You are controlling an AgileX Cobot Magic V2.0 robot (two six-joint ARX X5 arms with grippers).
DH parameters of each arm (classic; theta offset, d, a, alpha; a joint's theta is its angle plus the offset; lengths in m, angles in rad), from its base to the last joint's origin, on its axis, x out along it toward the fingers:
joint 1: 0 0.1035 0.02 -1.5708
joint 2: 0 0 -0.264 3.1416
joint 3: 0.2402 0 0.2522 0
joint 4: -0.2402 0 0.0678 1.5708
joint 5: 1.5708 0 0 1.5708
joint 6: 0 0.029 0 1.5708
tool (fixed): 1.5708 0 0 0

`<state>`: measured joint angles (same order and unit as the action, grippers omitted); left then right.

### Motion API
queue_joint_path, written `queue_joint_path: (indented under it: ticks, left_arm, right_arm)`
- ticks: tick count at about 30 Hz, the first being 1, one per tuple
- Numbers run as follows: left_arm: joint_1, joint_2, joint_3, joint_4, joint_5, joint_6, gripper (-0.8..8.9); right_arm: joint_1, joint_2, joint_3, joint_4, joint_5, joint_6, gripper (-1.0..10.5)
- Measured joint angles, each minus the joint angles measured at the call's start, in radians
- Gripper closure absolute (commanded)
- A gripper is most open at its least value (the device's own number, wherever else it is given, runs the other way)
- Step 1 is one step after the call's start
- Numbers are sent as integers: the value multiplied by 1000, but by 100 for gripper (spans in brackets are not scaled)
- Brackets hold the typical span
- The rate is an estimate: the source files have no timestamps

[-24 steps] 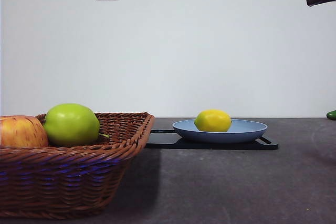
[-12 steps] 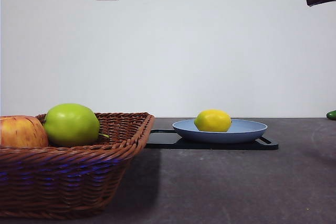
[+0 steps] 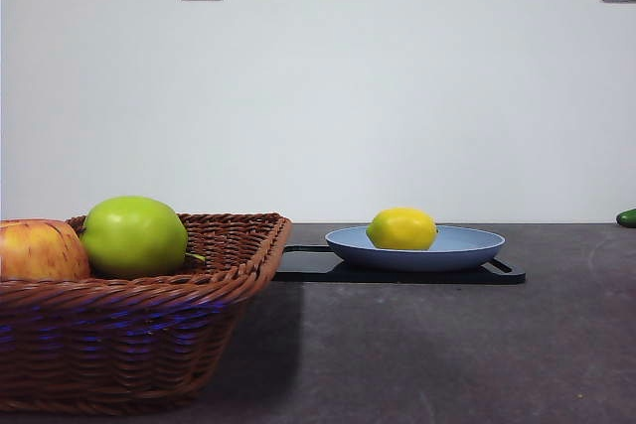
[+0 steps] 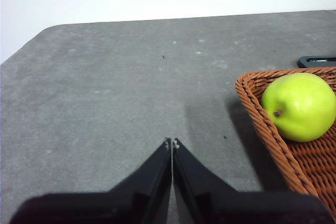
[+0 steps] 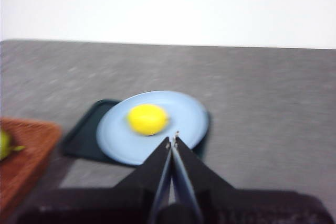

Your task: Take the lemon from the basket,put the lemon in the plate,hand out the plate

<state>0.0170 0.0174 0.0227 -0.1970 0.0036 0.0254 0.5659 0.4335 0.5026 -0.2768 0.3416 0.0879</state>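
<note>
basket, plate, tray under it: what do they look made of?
Basket: brown woven wicker, braided rim, slight sheen on the strands. Plate: smooth matte blue, no glare; could be plastic or glazed ceramic, cannot tell. Tray: thin, flat, black, looks like plastic with a cut-out handle, though the material is not certain.

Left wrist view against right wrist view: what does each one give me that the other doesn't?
Only the left wrist view shows the left gripper, shut over bare table beside the basket, with the green apple in full. Only the right wrist view shows the right gripper, shut, and the lemon lying in the plate on the black tray. Both catch the basket's edge.
</note>
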Motion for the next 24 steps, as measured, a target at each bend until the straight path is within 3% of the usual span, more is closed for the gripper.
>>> queue_joint_path:
  ticks: [5,10,15,24]
  left_arm:
    - [0,0,0,0,0,0,805]
    - [0,0,0,0,0,0,805]
    - [0,0,0,0,0,0,805]
    - [0,0,0,0,0,0,805]
  right_arm:
    - [-242,-117,-101,18,-222,-16,944]
    - [-421,-240,-242,24,-373,-22,944]
    - [-478,-347,-361,53,-394,-29,944]
    - [-488,-404,-472,70,-394,-58,943]
